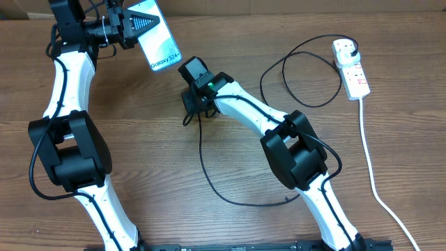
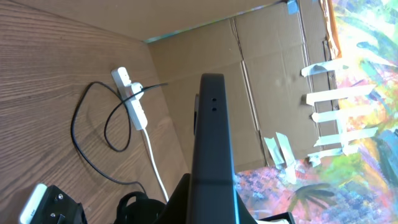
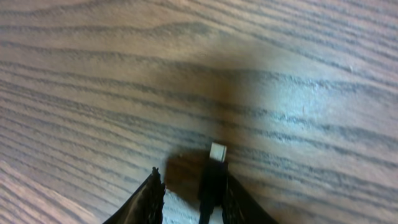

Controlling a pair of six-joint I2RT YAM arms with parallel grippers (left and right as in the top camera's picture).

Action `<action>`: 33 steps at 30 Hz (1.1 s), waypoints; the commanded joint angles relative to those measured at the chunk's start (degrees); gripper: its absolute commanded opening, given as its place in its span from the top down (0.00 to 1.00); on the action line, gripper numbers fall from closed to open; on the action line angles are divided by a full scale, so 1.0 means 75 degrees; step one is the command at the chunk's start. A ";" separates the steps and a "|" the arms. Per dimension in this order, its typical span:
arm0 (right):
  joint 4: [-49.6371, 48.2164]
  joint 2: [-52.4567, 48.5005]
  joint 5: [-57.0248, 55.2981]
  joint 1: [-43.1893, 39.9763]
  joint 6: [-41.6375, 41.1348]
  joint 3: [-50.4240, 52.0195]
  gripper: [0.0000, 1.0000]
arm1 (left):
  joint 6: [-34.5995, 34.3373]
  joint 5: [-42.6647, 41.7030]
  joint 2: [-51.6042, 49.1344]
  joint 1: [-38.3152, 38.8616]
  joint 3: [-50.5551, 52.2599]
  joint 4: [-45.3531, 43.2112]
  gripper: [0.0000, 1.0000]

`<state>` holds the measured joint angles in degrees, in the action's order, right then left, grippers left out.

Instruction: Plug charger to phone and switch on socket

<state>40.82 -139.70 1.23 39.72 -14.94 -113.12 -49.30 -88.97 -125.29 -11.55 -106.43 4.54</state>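
Overhead view: the left tool (image 1: 131,28) is clamping the phone (image 1: 157,36) and holding it raised, screen up, over the far left of the surface (image 1: 139,146). The socket (image 1: 350,64) is lying at the far right, with the charger (image 1: 209,174) looping from it across to the centre. The right tool (image 3: 191,183) is standing narrow over the surface, its fingers (image 3: 152,196) bracketing the charger's connector tip (image 3: 217,151); a gap is showing on one side, so a firm grip cannot be confirmed.

Wood-grain table (image 1: 160,153), cardboard wall (image 2: 267,62), white tape strips (image 2: 326,96), colourful painting (image 2: 373,50).
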 commanded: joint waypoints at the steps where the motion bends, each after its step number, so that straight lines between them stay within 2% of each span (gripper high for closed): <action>1: -0.0015 -0.0501 -0.0038 -0.0020 -0.0009 0.0219 0.71 | 0.0090 -0.0210 0.0061 0.0044 -0.0108 -0.0006 0.96; 4: -0.0029 -0.0542 -0.0035 -0.0020 -0.0009 0.0219 0.73 | 0.0087 -0.0207 0.0061 0.0044 -0.0108 -0.0006 0.96; 5: -0.0023 -0.0551 -0.0015 -0.0020 -0.0020 0.0219 0.80 | 0.0090 -0.0207 0.0061 0.0044 -0.0108 -0.0006 0.96; 6: -0.0003 -0.0568 -0.0006 -0.0020 -0.0102 0.0219 0.96 | 0.0087 -0.0207 0.0061 0.0044 -0.0108 -0.0006 0.96; 11: 0.0592 -0.0475 0.0038 -0.0245 -0.1011 0.0099 0.96 | 0.0061 -0.0207 0.0061 0.0044 -0.0108 -0.0003 0.96; 14: 0.1131 -0.0236 0.0822 -0.0586 -0.1198 -0.0108 0.96 | 0.0058 -0.0198 0.0061 0.0044 -0.0108 -0.0003 0.96; 18: 0.1408 0.0379 0.2760 -0.1061 -0.0213 -0.0137 0.96 | 0.0061 -0.0198 0.0061 0.0044 -0.0108 -0.0003 0.96; 23: 0.1577 0.1317 0.4750 -0.1545 0.0446 -0.0137 0.96 | 0.0061 -0.0207 0.0061 0.0052 -0.0108 0.0020 0.96; 28: 0.1606 0.1801 0.6732 -0.1848 0.0673 -0.0137 0.96 | 0.0064 -0.0207 0.0061 0.0108 -0.0108 0.0020 0.96; 33: 0.1609 0.1915 0.7545 -0.1865 0.0670 -0.0137 0.96 | 0.0242 -0.0210 0.0061 0.0204 -0.0108 0.0020 0.96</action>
<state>52.90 -126.13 49.60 25.54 -11.29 -113.89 -49.21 -88.97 -125.29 -10.92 -106.43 4.73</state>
